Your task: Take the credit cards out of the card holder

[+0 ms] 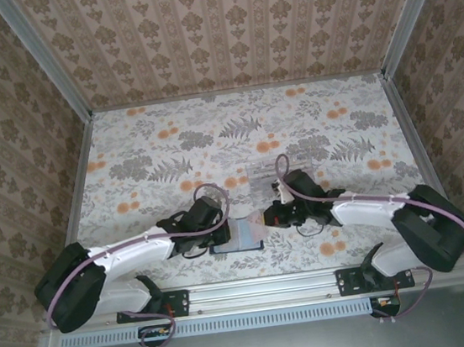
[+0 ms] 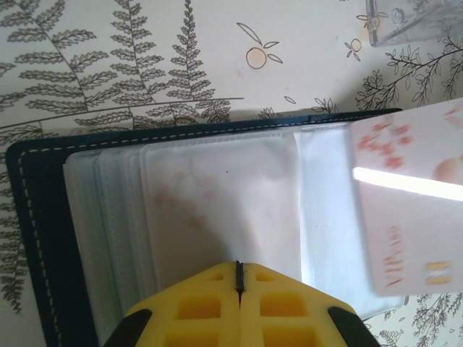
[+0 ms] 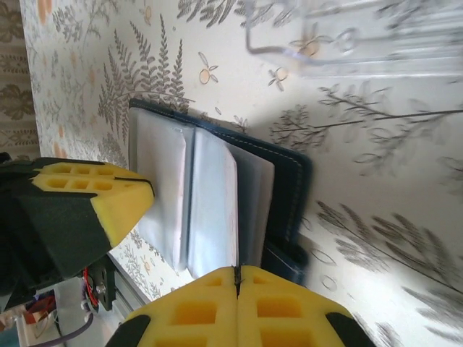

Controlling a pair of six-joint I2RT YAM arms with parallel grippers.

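your right pincer (image 3: 236,278), pressed together, looks to pinch the credit card (image 2: 409,202) jutting right from the card holder (image 2: 36,238); left pincer (image 2: 239,278), also pressed together, pins the sleeves (image 2: 217,202) at left.

The credit card (image 2: 409,210) bears pink lettering that seems to begin "VIP"; the rest is blurred.

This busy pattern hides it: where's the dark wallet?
Top view: the card holder lies open by the near edge of the table, between the left pincer and the right pincer, the clear tray beyond.
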